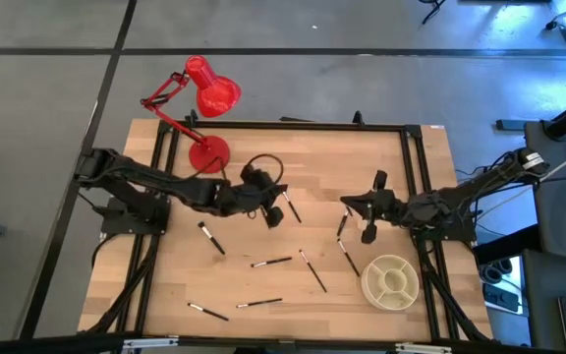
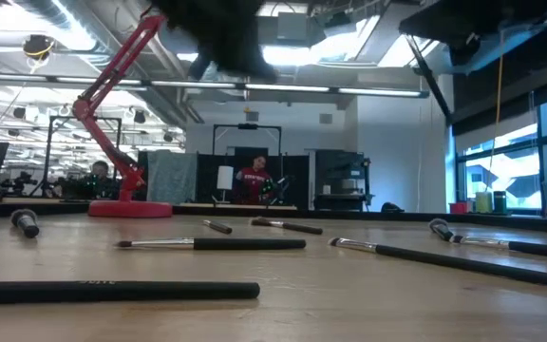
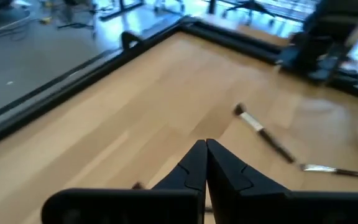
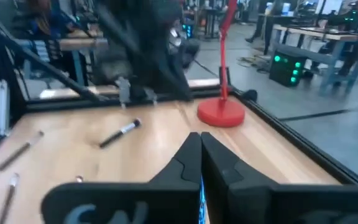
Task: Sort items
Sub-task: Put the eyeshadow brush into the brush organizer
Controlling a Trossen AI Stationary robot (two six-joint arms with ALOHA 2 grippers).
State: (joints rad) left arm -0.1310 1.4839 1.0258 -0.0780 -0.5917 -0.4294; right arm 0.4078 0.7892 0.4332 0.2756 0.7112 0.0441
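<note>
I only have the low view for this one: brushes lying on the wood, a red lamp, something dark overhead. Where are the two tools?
Observer: From above, the left tool hangs over mid-table, not far from the red lamp. The right tool faces it from the other side.
Operator: Is either one holding a brush?
Observer: No. Both wrist views show the fingers pressed shut with nothing between them.
Operator: Any brushes sorted yet?
Observer: It seems not. The cream divided dish beside the right arm looks empty, and the brushes lie scattered on the table.
</note>
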